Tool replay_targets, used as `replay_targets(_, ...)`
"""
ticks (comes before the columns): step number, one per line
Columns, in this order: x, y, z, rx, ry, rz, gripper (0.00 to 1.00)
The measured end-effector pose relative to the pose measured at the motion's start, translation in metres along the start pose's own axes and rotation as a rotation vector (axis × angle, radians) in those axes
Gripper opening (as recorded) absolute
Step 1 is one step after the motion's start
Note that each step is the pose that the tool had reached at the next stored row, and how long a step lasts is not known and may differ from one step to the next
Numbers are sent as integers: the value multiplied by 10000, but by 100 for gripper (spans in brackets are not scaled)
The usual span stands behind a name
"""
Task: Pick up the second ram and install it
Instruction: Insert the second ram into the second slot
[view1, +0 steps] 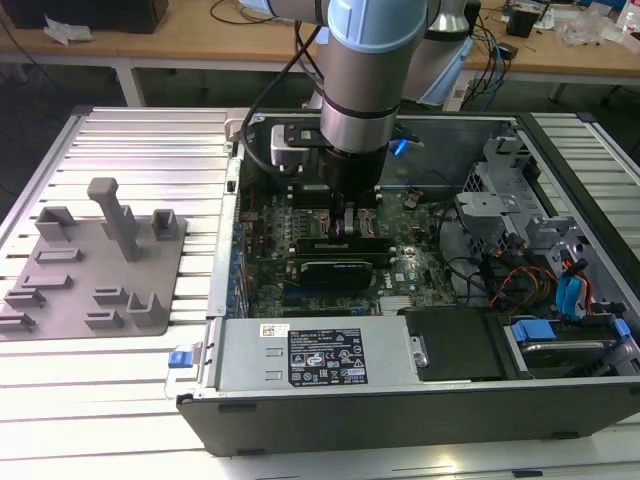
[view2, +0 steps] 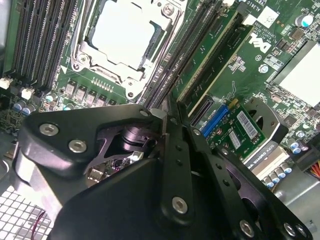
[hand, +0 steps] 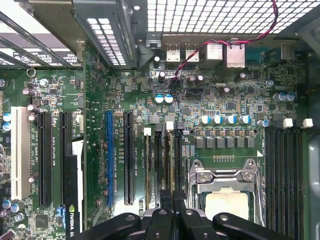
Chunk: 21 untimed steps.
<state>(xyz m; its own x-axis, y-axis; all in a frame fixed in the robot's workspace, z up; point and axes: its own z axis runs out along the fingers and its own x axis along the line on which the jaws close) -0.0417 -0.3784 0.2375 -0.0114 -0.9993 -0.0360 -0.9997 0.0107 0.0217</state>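
Note:
The second ram (view2: 210, 55) is a long green stick standing on edge among the black memory slots (view2: 182, 55) beside the silver-topped CPU (view2: 122, 35). Its line runs straight in between my fingertips. My gripper (view2: 165, 117) is shut on its top edge. In the first wrist view the ram (hand: 168, 160) shows as a thin strip running from my gripper (hand: 173, 197) along a slot, next to the CPU (hand: 227, 205). I cannot tell whether it is fully seated. In the exterior view my gripper (view1: 347, 228) reaches down into the open computer case, onto the motherboard.
A black graphics card (view1: 340, 268) lies just in front of the gripper, and the power supply (view1: 310, 355) sits along the case's front wall. Drive bays and cables (view1: 540, 280) fill the exterior view's right. A grey holder fixture (view1: 95, 265) sits on the slatted table at the exterior view's left.

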Motion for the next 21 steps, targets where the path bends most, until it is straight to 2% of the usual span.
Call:
replay_targets(8, 1, -2, 4, -1, 2, 0, 9)
replay_targets(14, 2, -2, 38, -1, 4, 0, 9)
replay_targets(17, 4, -3, 86, -1, 3, 0, 9)
replay_targets(21, 4, -4, 97, 0, 0, 0, 9)
